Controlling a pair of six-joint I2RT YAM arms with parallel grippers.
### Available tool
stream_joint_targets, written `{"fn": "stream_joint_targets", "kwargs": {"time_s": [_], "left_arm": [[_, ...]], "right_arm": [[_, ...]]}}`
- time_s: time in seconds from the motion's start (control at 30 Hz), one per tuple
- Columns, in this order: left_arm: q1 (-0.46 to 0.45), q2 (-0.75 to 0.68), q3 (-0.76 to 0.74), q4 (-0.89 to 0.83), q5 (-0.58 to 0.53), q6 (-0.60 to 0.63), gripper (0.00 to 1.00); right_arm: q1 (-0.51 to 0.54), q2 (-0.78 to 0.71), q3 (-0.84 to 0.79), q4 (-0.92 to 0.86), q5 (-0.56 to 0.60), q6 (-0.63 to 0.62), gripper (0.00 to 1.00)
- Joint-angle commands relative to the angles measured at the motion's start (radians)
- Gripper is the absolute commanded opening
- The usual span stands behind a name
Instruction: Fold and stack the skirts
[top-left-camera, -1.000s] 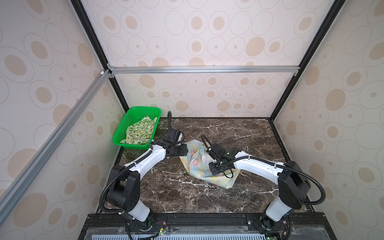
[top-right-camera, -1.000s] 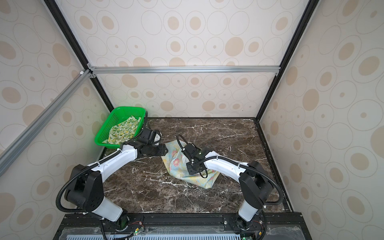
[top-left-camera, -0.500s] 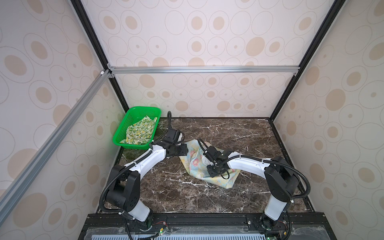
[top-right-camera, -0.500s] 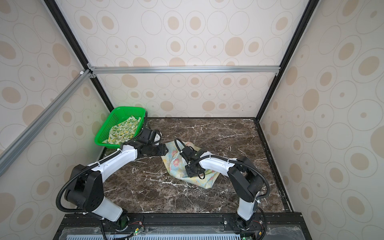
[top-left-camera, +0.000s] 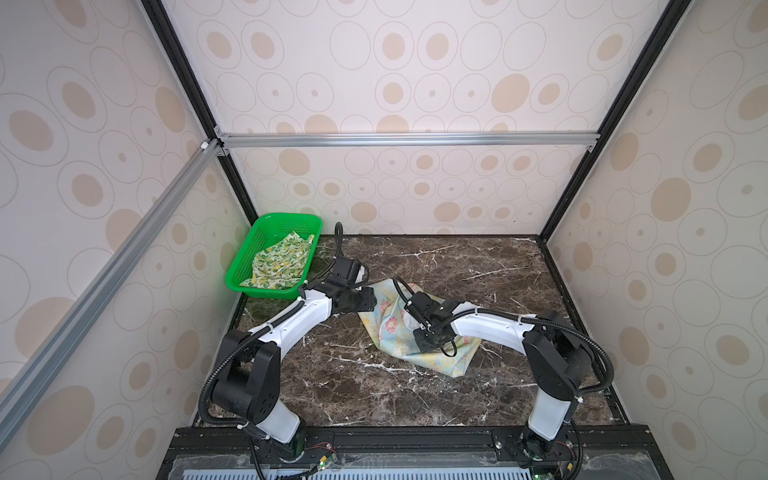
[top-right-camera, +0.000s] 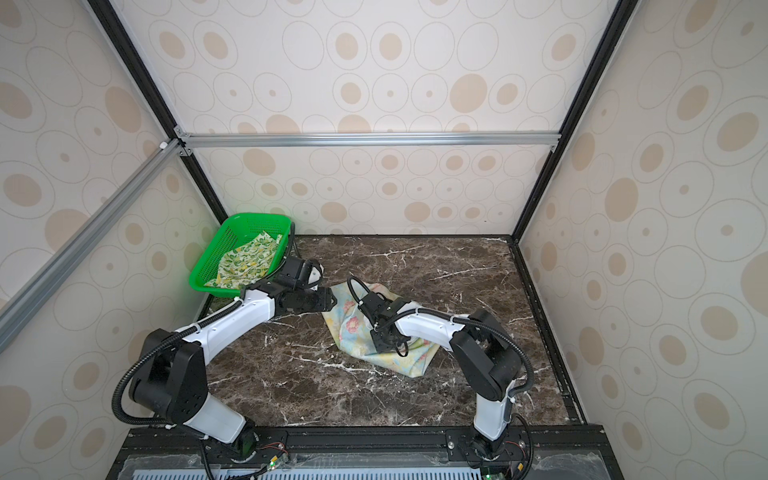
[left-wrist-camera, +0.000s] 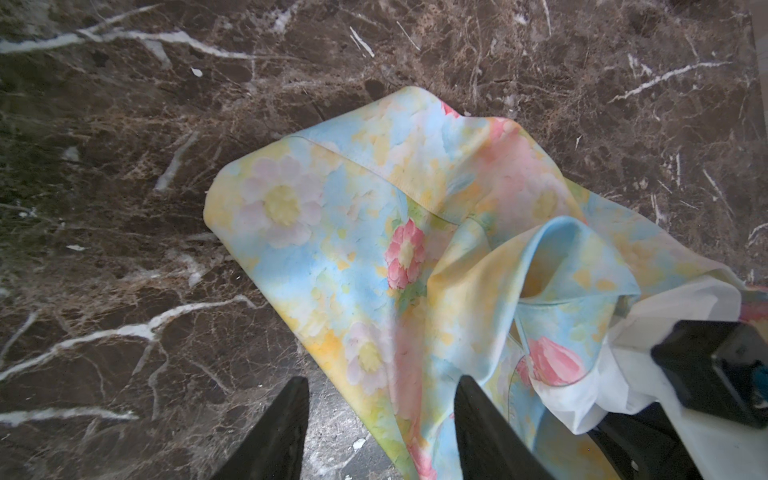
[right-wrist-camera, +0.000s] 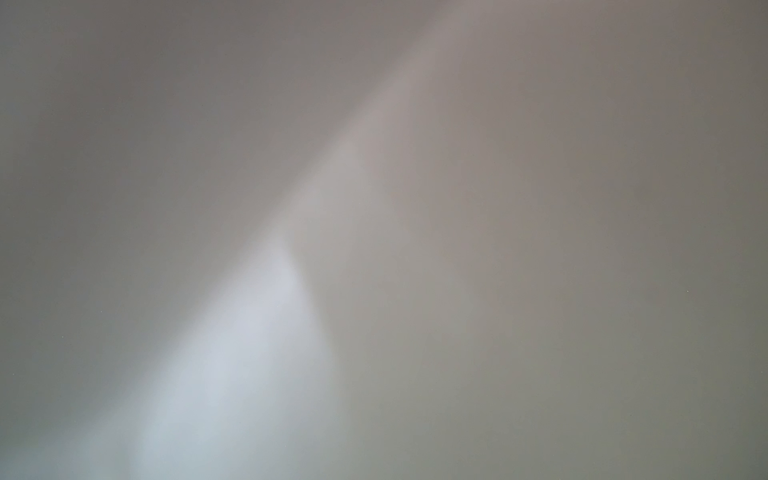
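From my remote station: the floral skirt (top-left-camera: 390, 332) lies crumpled mid-table (top-left-camera: 478, 270), white lining showing. My left gripper (left-wrist-camera: 381, 380) hovers at its far-left edge, fingers (left-wrist-camera: 286, 419) about half spread and holding nothing. My right gripper (top-left-camera: 413, 328) is down in the folds, closed; whether it pinches cloth I cannot tell. The lemon skirt (top-left-camera: 280, 264) sits in the green basket (top-left-camera: 266, 232), far left.

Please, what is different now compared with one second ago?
The right arm folded its elbow inward, and the right gripper closed, apparently pinching the white lining of the floral skirt. The left gripper stayed open over that skirt's edge. The lemon skirt stayed in the green basket.
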Motion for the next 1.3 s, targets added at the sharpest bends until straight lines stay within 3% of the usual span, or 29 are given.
{"fn": "stream_joint_targets", "kwargs": {"time_s": [0.0, 0.33, 0.47, 0.7, 0.77, 0.83, 0.9, 1.07, 1.17, 1.27], "left_arm": [[0.005, 0.012, 0.044, -0.006, -0.003, -0.006, 0.56], [0.005, 0.017, 0.112, -0.003, 0.019, -0.014, 0.56], [0.001, 0.008, 0.103, 0.015, 0.043, -0.024, 0.57], [-0.011, -0.021, 0.066, -0.013, 0.036, -0.003, 0.57], [-0.020, -0.027, 0.062, -0.033, 0.026, 0.010, 0.57], [-0.036, -0.023, 0.069, -0.061, 0.013, 0.029, 0.57], [-0.058, -0.010, 0.085, -0.080, 0.000, 0.043, 0.58], [-0.128, 0.037, 0.157, -0.071, 0.037, 0.052, 0.59], [-0.181, 0.082, 0.219, -0.069, 0.083, 0.046, 0.61], [-0.250, 0.144, 0.286, -0.116, 0.081, 0.054, 0.62]], "right_arm": [[0.004, -0.110, 0.068, -0.089, -0.003, -0.011, 0.00], [0.005, -0.338, 0.383, -0.369, -0.161, -0.089, 0.00], [0.037, -0.369, 0.273, -0.338, -0.270, -0.095, 0.00], [0.193, -0.319, 0.022, -0.228, -0.259, -0.018, 0.00], [0.218, -0.311, -0.027, -0.192, -0.270, 0.010, 0.08], [0.224, -0.324, -0.041, -0.189, -0.278, 0.040, 0.29], [0.219, -0.362, -0.034, -0.216, -0.208, 0.061, 0.43], [0.099, -0.461, 0.018, -0.367, -0.082, 0.079, 0.49], [0.004, -0.529, -0.042, -0.388, 0.017, 0.114, 0.52], [-0.096, -0.575, -0.124, -0.363, 0.045, 0.149, 0.54]]}}
